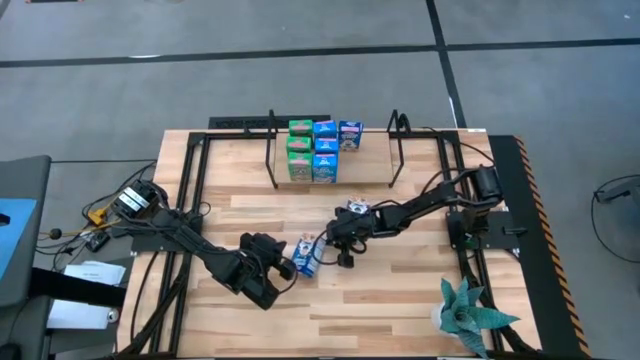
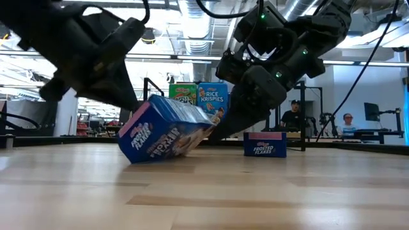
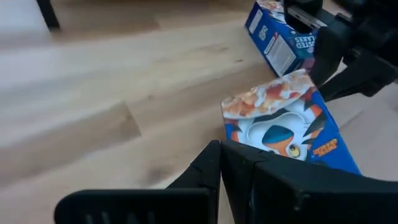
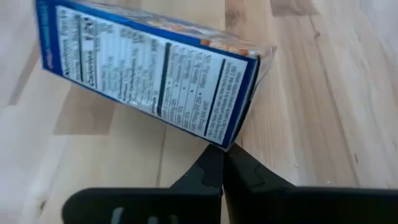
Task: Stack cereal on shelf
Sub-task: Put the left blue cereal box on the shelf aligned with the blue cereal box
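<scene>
Tilted dark blue cereal box [image 1: 307, 259] wedged between both closed grippers.

Fake plant [image 1: 468, 312] — table's [image 1: 400, 290] corner

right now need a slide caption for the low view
Two shut grippers, left and right, flank a tilted Frosted Flakes box on the table.

In the low view, the tilted Frosted Flakes box [image 2: 167, 134] hides the lower halves of the green box [image 2: 183, 93] and the Rice Krispies box [image 2: 213, 96] on the shelf behind it. The right wrist view cuts that tilted box off at the picture's edge, its small print too blurred to read. Where the right gripper [image 2: 225, 131] meets the box, shadow hides the contact.
</scene>
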